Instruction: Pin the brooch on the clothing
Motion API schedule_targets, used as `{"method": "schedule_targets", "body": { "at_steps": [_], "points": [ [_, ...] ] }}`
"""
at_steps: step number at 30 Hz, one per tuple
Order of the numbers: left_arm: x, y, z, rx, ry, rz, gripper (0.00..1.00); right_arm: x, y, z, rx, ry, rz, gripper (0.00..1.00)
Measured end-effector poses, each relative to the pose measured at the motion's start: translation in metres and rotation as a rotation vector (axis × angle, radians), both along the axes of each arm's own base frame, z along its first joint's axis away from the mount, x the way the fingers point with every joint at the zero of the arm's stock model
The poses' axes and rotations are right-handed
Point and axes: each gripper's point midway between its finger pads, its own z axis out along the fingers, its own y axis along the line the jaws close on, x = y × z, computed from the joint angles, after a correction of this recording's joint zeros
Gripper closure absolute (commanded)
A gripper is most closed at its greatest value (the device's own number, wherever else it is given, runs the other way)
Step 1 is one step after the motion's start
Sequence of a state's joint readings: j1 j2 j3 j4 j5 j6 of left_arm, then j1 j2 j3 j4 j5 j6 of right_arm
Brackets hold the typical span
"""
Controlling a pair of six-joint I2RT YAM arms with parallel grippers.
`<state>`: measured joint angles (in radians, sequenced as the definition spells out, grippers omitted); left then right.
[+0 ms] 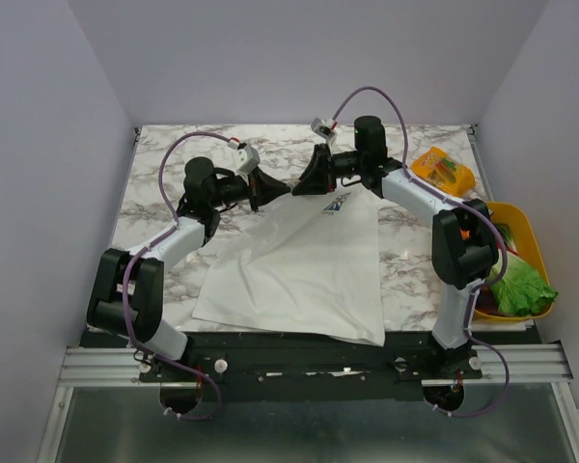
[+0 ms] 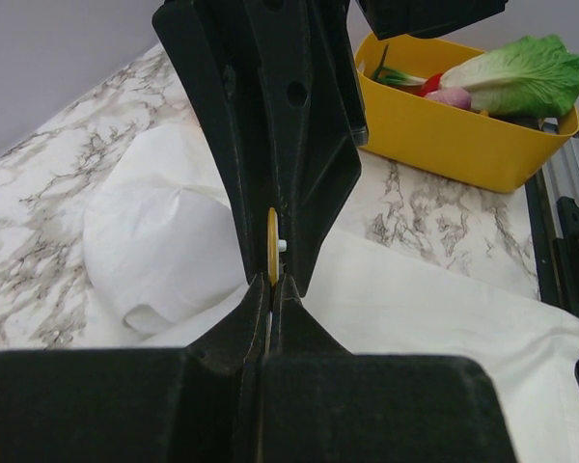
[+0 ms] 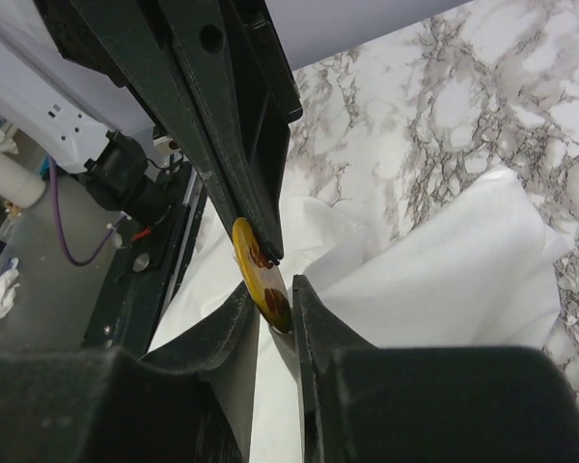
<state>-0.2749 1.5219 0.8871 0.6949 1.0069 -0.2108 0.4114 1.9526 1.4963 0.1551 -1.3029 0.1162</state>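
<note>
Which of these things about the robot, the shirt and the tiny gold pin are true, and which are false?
1. The left claw pinches the gold brooch. True.
2. The shirt is red. False: it is white.
3. The yellow basket holds lettuce. True.
4. The brooch lies in the basket. False: it sits between the tips of the left claw and the right claw.
</note>
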Motion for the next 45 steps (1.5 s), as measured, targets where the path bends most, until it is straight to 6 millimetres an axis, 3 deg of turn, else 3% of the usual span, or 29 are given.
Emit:
{"method": "schedule_targets", "body": {
  "at_steps": [10,11,20,23,24,26,34,45],
  "points": [
    [0.002,0.002,0.0,-0.003,0.005,0.008,1.0,0.001,0.001,0.0,-0.001,0.002,-0.003,0.93],
    [0.002,0.002,0.0,-0.003,0.006,0.009,1.0,0.002,0.001,0.0,-0.002,0.004,-0.006,0.99],
    [0.006,0.004,-0.001,-0.001,0.015,0.039,1.0,0.007,0.003,-0.001,-0.011,0.036,-0.027,0.99],
    [0.009,0.005,-0.002,-0.003,0.015,0.06,1.0,0.01,0.004,-0.002,-0.01,0.041,-0.048,0.97],
    [0.008,0.006,-0.003,-0.004,0.016,0.066,1.0,0.01,0.004,-0.003,-0.008,0.046,-0.052,0.89],
    [0.007,0.008,-0.006,-0.004,0.024,0.08,1.0,0.009,0.006,-0.006,-0.006,0.055,-0.062,0.83],
    [0.003,0.013,-0.011,-0.011,0.03,0.127,1.0,0.007,0.011,-0.01,0.011,0.074,-0.094,0.81],
    [0.001,0.014,-0.008,-0.035,0.007,0.142,1.0,0.008,0.01,-0.005,0.035,0.069,-0.147,0.7]
  ]
}}
